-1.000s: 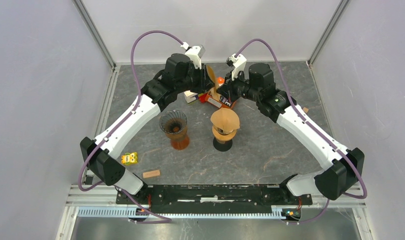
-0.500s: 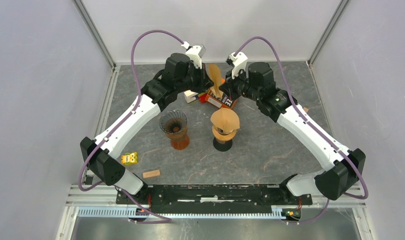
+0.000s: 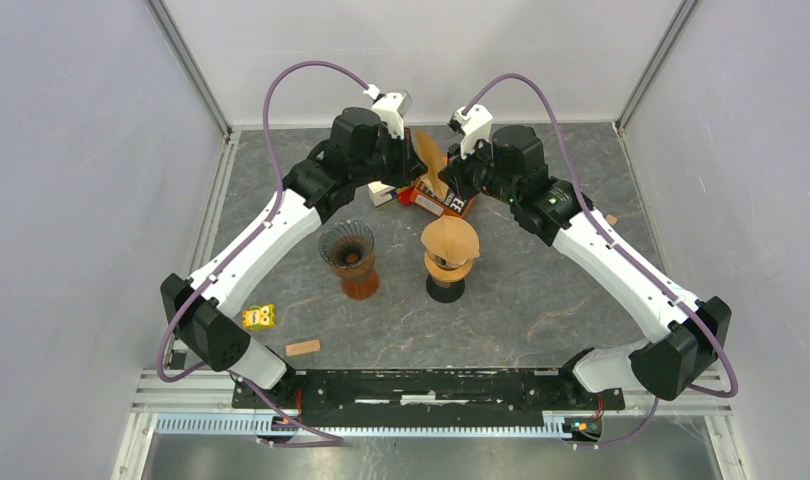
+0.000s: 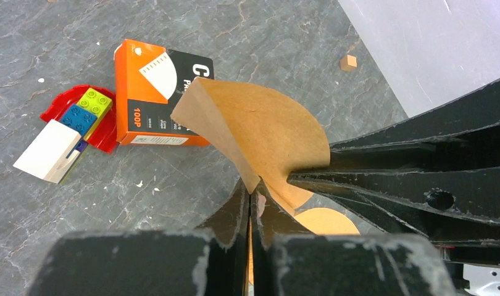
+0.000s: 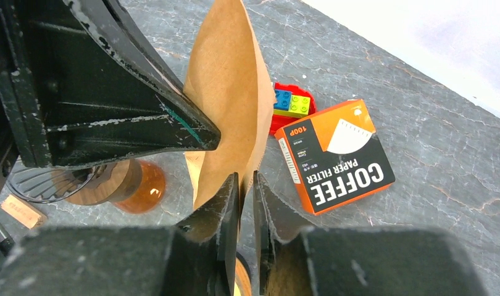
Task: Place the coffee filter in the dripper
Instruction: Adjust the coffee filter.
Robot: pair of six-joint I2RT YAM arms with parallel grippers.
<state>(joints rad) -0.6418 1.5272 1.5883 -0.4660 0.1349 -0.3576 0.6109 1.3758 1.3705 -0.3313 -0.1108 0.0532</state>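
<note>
A brown paper coffee filter [image 3: 428, 155] hangs in the air between both grippers at the back of the table. My left gripper [image 3: 413, 166] is shut on the filter's pointed tip [image 4: 250, 192]. My right gripper [image 3: 443, 180] has its jaws nearly together with the filter's edge [image 5: 226, 80] between them; its fingers [image 4: 389, 179] reach in from the right in the left wrist view. The dripper [image 3: 346, 246], dark ribbed glass with a wooden collar on an amber base, stands empty in front of the left arm and shows at the lower left of the right wrist view [image 5: 105, 182].
A wooden stand topped with tan filters [image 3: 451, 245] stands right of the dripper. An orange and black coffee filter box [image 3: 441, 198] and a red toy with bricks [image 4: 81, 117] lie under the grippers. A yellow toy [image 3: 259, 317] and a wooden block [image 3: 302, 348] lie at the near left.
The filter still hangs between the grippers. The right gripper has moved in a little to the left and opened slightly.
</note>
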